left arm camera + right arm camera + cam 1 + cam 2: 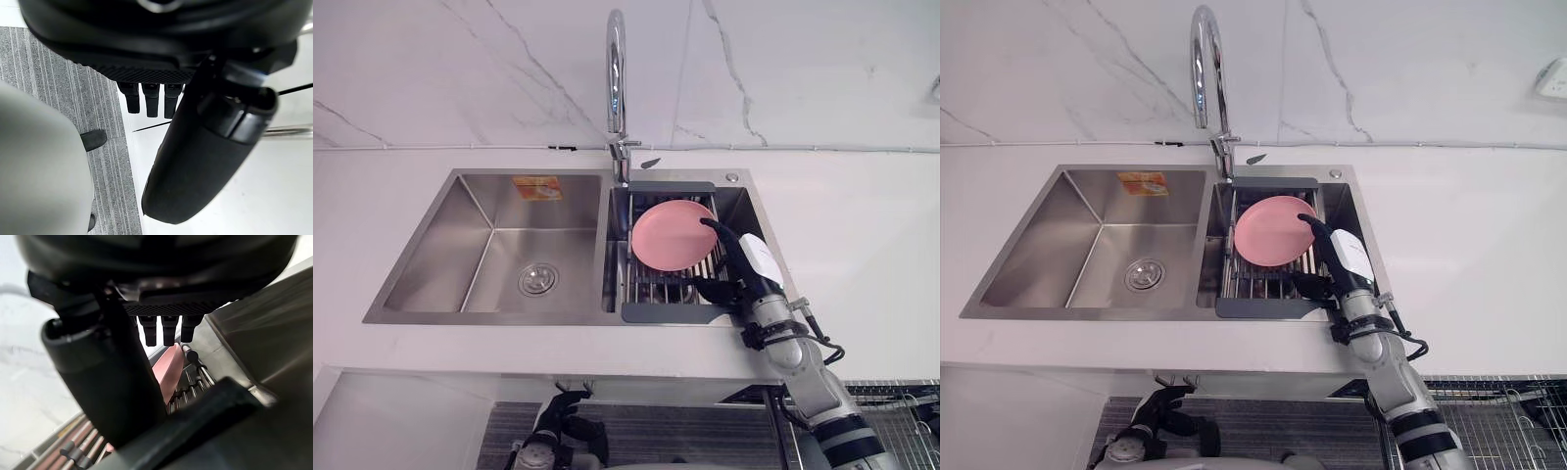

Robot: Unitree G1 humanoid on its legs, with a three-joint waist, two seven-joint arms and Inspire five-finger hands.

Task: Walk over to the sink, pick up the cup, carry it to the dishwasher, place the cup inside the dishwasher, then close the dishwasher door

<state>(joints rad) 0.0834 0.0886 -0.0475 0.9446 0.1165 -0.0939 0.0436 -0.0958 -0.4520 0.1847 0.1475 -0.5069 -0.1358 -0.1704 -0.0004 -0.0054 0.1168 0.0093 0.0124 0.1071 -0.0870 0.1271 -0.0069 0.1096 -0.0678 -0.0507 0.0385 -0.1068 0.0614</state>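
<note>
Right hand [744, 262] is reaching, fingers spread, round the rim of the pink plate [671, 235], not pinching it. The plate is leaning in the rack [666, 311] in the sink [440, 225]. Risk: an off-centre grip letting the plate slip. Left hand [558, 416] is hanging relaxed.

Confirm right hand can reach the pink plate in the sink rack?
Likely yes: the right hand is at the pink plate's edge over the dish rack, fingers open, nothing between them.

A white marble wall [803, 69], veined in grey, is seen behind a white countertop [871, 235]. A small white plate [1553, 78] is mounted on the wall at the far right. Below the counter's front edge, a grey ribbed floor [646, 431] is shown.
</note>
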